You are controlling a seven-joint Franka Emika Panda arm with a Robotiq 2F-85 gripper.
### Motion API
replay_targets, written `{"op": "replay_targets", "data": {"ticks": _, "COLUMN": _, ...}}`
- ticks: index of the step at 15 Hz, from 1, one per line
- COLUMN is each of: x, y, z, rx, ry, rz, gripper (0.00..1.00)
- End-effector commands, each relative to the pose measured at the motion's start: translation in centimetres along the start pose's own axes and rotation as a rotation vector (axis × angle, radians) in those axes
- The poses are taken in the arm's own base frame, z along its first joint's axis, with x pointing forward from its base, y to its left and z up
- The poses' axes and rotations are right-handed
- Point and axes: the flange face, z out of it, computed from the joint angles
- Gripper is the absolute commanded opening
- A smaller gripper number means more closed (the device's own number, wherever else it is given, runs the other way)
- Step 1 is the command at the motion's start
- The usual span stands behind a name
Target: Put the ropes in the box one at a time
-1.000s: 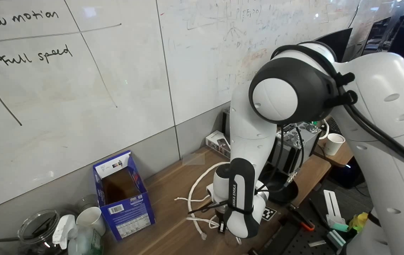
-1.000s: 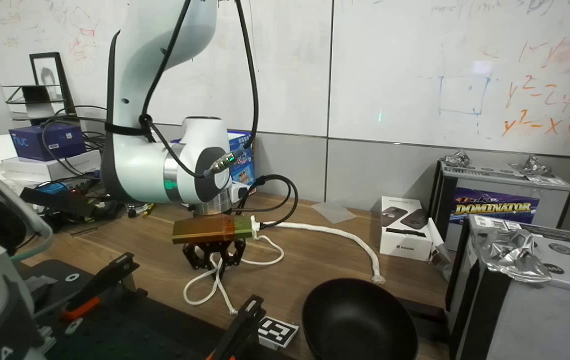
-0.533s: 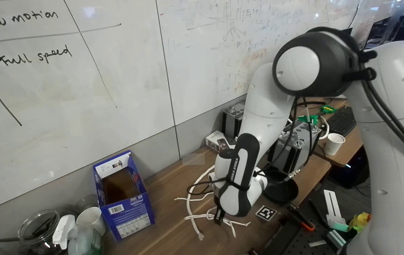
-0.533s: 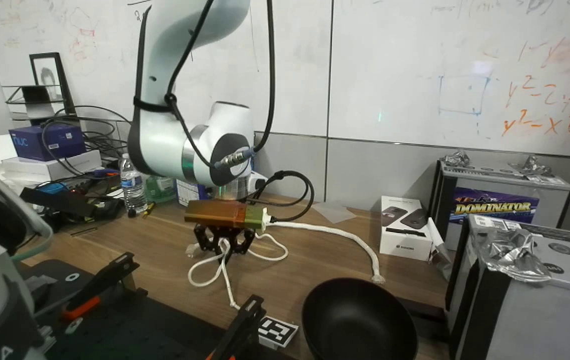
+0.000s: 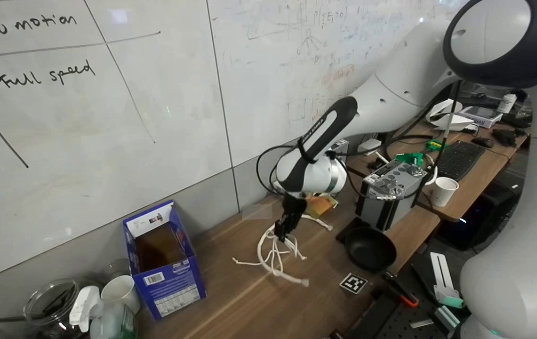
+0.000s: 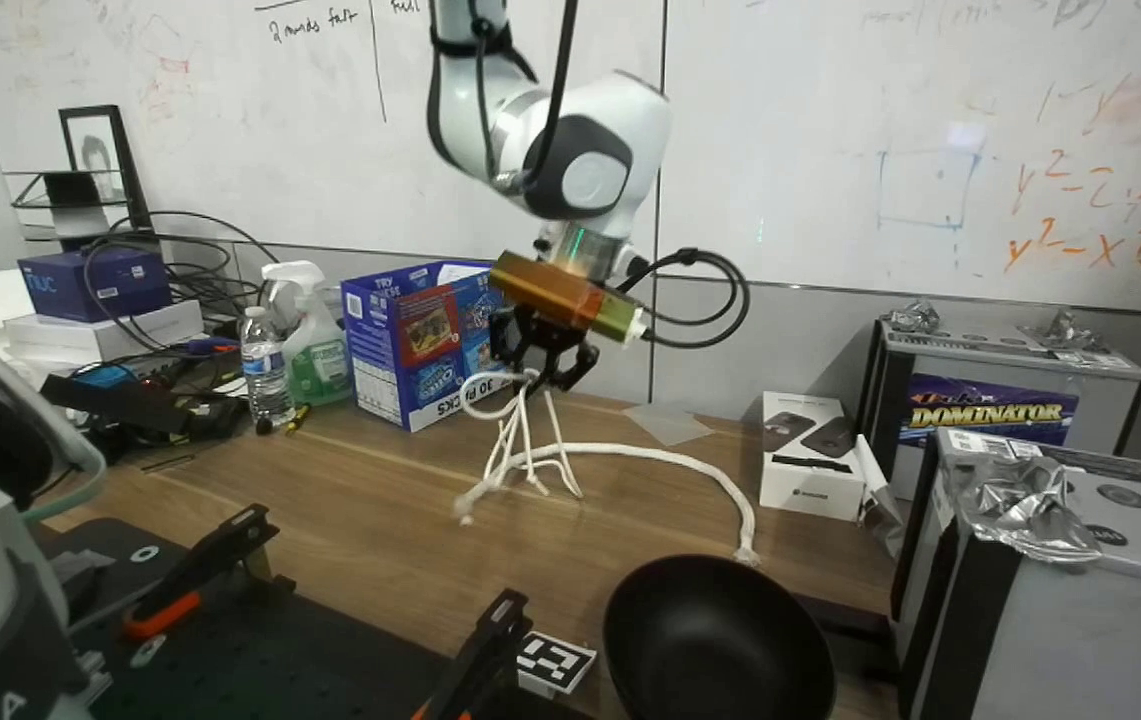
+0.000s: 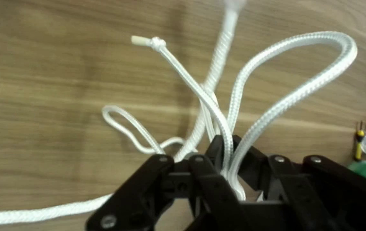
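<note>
My gripper [image 6: 527, 385] is shut on a thin white rope [image 6: 526, 435] and holds it above the table. In the wrist view the rope loops up between the fingertips [image 7: 227, 141] and bends to the right [image 7: 298, 92]. Its strands hang down; whether more than one thin rope is held I cannot tell. A thicker white rope [image 6: 680, 459] lies curved on the table below; it also shows in the other exterior view [image 5: 289, 277]. The blue box [image 5: 169, 292] stands upright and open-topped against the whiteboard wall. In an exterior view the box [image 6: 380, 370] is behind and left of the gripper.
A black bowl [image 6: 720, 640] and a marker card [image 6: 555, 662] sit near the front. A white phone box [image 6: 812, 470] and grey devices [image 6: 1060, 640] stand to the right. A spray bottle [image 6: 318, 350], a water bottle [image 6: 265, 370] and a cup [image 5: 120, 292] stand beside the blue box.
My gripper has risen and moved back toward the whiteboard wall, lifting the thin rope with it. One end of the thicker rope has shifted on the table.
</note>
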Motion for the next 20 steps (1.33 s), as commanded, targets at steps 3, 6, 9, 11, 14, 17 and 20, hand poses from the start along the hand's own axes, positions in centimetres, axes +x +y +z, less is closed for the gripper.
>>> {"op": "replay_targets", "data": {"ticks": 3, "x": 7.1, "y": -1.9, "z": -10.5, "rx": 0.066, "ry": 0.127, "rz": 0.035, "gripper": 0.07}}
{"op": "replay_targets", "data": {"ticks": 6, "x": 9.9, "y": -5.4, "z": -13.6, "rx": 0.05, "ry": 0.194, "rz": 0.029, "gripper": 0.07}}
{"op": "replay_targets", "data": {"ticks": 9, "x": 12.2, "y": -9.9, "z": -15.4, "rx": 0.021, "ry": 0.24, "rz": 0.009, "gripper": 0.07}}
{"op": "replay_targets", "data": {"ticks": 11, "x": 13.2, "y": -12.7, "z": -15.9, "rx": 0.008, "ry": 0.251, "rz": -0.003, "gripper": 0.07}}
{"op": "replay_targets", "data": {"ticks": 14, "x": 14.7, "y": -16.2, "z": -16.1, "rx": 0.002, "ry": 0.263, "rz": -0.009, "gripper": 0.07}}
{"op": "replay_targets", "data": {"ticks": 17, "x": 16.1, "y": -19.5, "z": -16.8, "rx": -0.021, "ry": 0.285, "rz": -0.013, "gripper": 0.07}}
{"op": "replay_targets", "data": {"ticks": 20, "x": 17.5, "y": -22.8, "z": -17.4, "rx": -0.029, "ry": 0.3, "rz": -0.032, "gripper": 0.07}}
